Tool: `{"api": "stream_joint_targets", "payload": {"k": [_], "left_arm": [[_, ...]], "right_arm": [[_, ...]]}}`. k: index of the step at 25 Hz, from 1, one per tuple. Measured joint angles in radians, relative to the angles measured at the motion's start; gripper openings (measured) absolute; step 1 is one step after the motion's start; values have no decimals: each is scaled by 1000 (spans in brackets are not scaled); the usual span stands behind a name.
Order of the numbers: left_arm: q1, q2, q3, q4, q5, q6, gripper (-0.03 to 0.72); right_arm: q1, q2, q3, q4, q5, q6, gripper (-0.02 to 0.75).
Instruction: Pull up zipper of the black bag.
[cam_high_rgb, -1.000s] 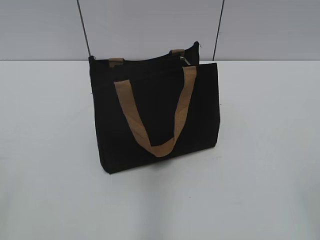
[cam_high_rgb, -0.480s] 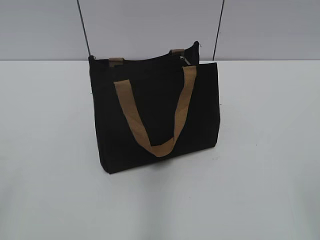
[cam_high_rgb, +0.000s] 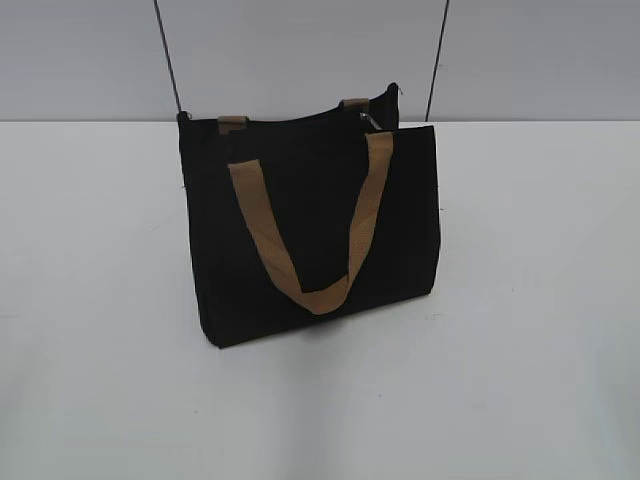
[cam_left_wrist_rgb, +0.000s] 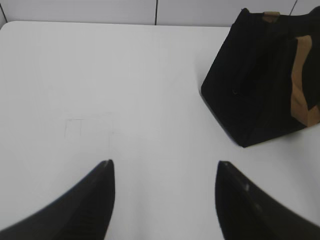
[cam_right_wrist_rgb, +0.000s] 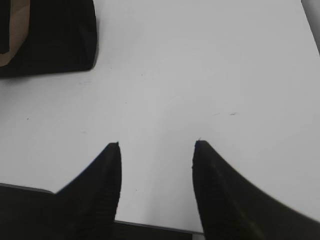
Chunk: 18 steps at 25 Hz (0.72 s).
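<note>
The black bag (cam_high_rgb: 310, 235) stands upright on the white table, its front tan handle (cam_high_rgb: 310, 230) hanging down its face. The zipper runs along its top edge, with a small silver pull (cam_high_rgb: 371, 121) near the right end. The bag also shows at the upper right of the left wrist view (cam_left_wrist_rgb: 260, 85) and the upper left corner of the right wrist view (cam_right_wrist_rgb: 47, 35). My left gripper (cam_left_wrist_rgb: 164, 167) is open and empty over bare table, left of the bag. My right gripper (cam_right_wrist_rgb: 157, 147) is open and empty near the table's front edge, right of the bag. Neither gripper shows in the exterior view.
The white table (cam_high_rgb: 530, 300) spreads around the bag on all sides. A grey wall (cam_high_rgb: 300, 50) with two dark vertical lines stands behind. The table's front edge (cam_right_wrist_rgb: 150, 226) shows under my right gripper.
</note>
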Motion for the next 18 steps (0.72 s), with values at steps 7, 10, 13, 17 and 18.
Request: {"api": "stream_joint_targets", "payload": {"k": [7,10,13,17,18], "left_arm": [[0,0,0,0,0,0,477],[0,0,0,0,0,0,477],[0,0,0,0,0,0,477],[0,0,0,0,0,0,477],[0,0,0,0,0,0,477]], "right_arm": [[0,0,0,-1,0,5,370],[0,0,0,-1,-2,5,370],[0,0,0,-1,-4,5,370],[0,0,0,-1,-6,5,370],[0,0,0,-1,-6,5,370]]}}
